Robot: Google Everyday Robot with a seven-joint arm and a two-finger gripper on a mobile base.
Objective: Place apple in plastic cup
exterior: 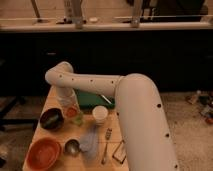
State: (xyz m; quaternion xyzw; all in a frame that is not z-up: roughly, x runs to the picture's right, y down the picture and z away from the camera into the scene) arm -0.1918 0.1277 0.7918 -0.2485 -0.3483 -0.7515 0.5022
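The apple (71, 111), a small orange-red ball, is at the back left of the wooden table (50, 100), right under my gripper (68, 104). The gripper hangs straight down from the white arm (90, 80), which reaches in from the right. The plastic cup (79, 119), see-through with a greenish tint, stands just right of and in front of the apple, touching or nearly touching it. I cannot tell whether the apple rests on the table or hangs from the gripper.
A dark bowl (51, 119) stands left of the apple. A white cup (100, 114) stands to the right, with a green flat object (92, 100) behind it. Nearer are an orange bowl (43, 152), a metal cup (72, 147), a pale cloth (90, 140) and a fork (106, 145).
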